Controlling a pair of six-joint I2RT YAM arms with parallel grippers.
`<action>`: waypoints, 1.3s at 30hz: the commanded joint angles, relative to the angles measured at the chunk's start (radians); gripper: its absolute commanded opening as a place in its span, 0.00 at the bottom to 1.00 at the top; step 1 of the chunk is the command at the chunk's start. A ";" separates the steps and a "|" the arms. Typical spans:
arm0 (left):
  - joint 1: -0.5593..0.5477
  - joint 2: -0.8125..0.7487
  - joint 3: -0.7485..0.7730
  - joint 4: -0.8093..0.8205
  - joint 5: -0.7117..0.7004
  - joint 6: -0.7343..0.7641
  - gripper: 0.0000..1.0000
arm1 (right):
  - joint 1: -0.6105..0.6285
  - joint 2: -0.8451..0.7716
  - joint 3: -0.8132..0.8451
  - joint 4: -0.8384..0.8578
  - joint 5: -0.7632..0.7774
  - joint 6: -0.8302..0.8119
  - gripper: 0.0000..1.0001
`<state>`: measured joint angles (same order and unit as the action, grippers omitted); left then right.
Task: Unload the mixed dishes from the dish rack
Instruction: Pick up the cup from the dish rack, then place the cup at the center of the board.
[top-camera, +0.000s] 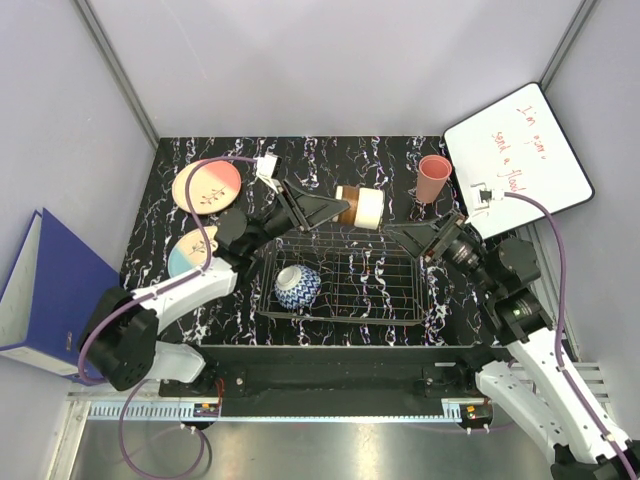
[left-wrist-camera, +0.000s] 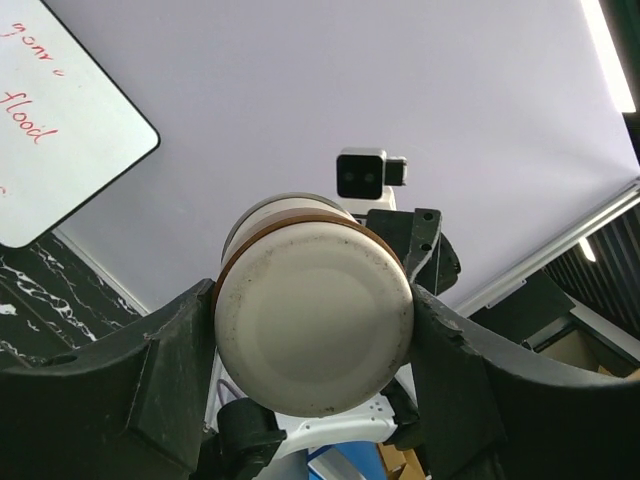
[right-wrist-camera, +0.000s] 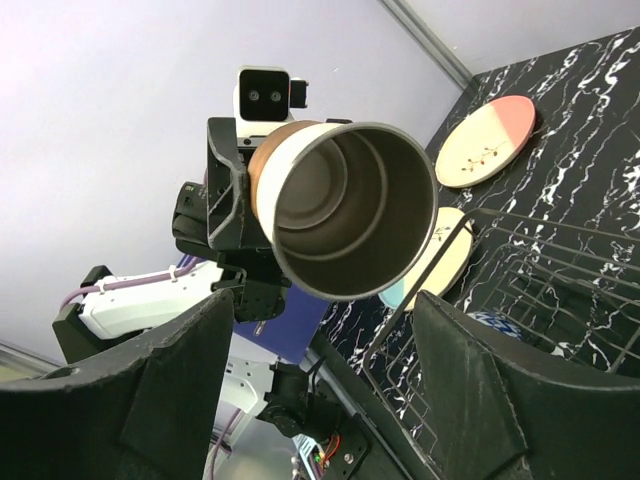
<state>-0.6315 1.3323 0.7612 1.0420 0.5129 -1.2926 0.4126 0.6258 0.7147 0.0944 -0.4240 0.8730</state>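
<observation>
Far left, a blue binder (top-camera: 40, 290) is leaning vs. the wall, off the table (top-camera: 330, 160) and not part of the job.

Next, two plates are lying flat on the table's left side. The pink-and-cream plate (top-camera: 207, 187) is sitting further back and the blue-and-cream plate (top-camera: 190, 255) nearer the arms. They're prob. parked there b/c they're already out of the rack (top-camera: 400, 300).

The left gripper (left-wrist-camera: 315, 345) is clamping the cream cup (top-camera: 362, 207) w/ the brown band round its base end. The cup is hanging on its side in the air, over the rack's far edge, mouth pointing right. My guess: it's being held sideways so the open end is facing the other arm, i.e. a handover.

The rack is sitting mid-table. A blue-and-white bowl (top-camera: 298, 286) is resting in its left end, tipped as far as I can tell. It's the only dish I'm seeing in there, so unloading is nearly done.

The right gripper (right-wrist-camera: 322, 320) is hovering just right of the cup w/ its fingers spread, gripping nothing. It's lining up w/ the cup's mouth but not touching it.

Behind it a pink cup (top-camera: 432, 178) is standing upright on the table near the whiteboard (top-camera: 520, 150). That's prob. where cups are going, which would explain passing this one rightward.
</observation>
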 joint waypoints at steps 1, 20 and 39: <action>-0.022 0.024 0.046 0.135 0.022 -0.027 0.00 | 0.005 0.046 -0.003 0.123 -0.047 0.026 0.79; -0.050 0.078 0.102 0.081 0.082 -0.011 0.53 | 0.032 0.109 0.020 0.114 -0.010 -0.005 0.00; 0.064 -0.389 0.225 -1.261 -0.482 0.515 0.99 | 0.003 0.649 0.721 -1.114 1.027 -0.160 0.00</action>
<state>-0.5636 0.9276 0.9783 -0.0025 0.1467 -0.8333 0.4370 1.1580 1.3853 -0.8574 0.4557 0.6857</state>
